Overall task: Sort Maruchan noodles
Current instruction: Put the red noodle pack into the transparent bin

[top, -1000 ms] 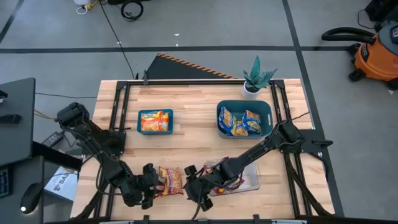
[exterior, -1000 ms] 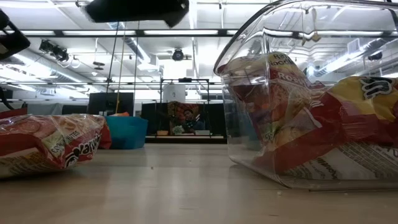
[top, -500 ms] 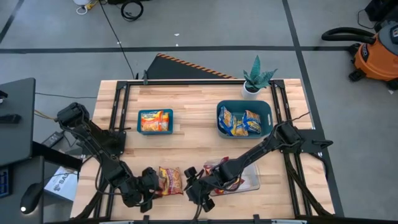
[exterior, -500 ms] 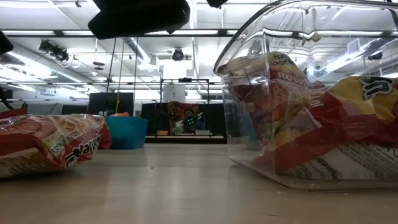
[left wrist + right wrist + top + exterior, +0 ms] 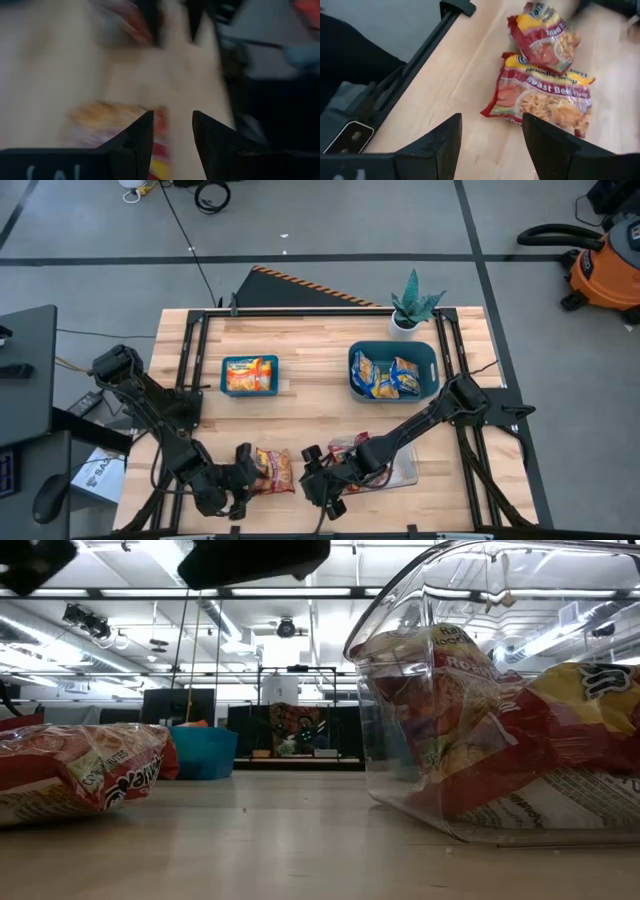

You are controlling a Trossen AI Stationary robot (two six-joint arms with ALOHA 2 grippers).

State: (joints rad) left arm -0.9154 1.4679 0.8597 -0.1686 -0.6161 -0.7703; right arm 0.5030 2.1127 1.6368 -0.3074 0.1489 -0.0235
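Two red-and-yellow noodle packets (image 5: 272,470) lie flat on the table near its near edge. In the right wrist view one packet (image 5: 545,37) lies with an end against the other packet (image 5: 545,97). The low view shows one packet (image 5: 75,775) at the left. My left gripper (image 5: 240,473) hovers just left of them, open; its wrist view is blurred, with a packet (image 5: 115,120) beyond the fingers. My right gripper (image 5: 316,480) hovers right of the packets, open, between them and the clear container (image 5: 390,465). More red packets (image 5: 470,720) sit inside that container.
A teal bin (image 5: 249,375) with orange packets stands left of centre. A larger teal bin (image 5: 392,372) with blue-and-yellow packets stands at the right, and a potted plant (image 5: 412,308) beyond it. Dark frame rails (image 5: 190,360) run along both table sides. Bare wood lies between bins and packets.
My right gripper has barely moved, over the gap between the packets and the clear container. The left wrist view is blurred by motion. The packets and the container have stayed in place.
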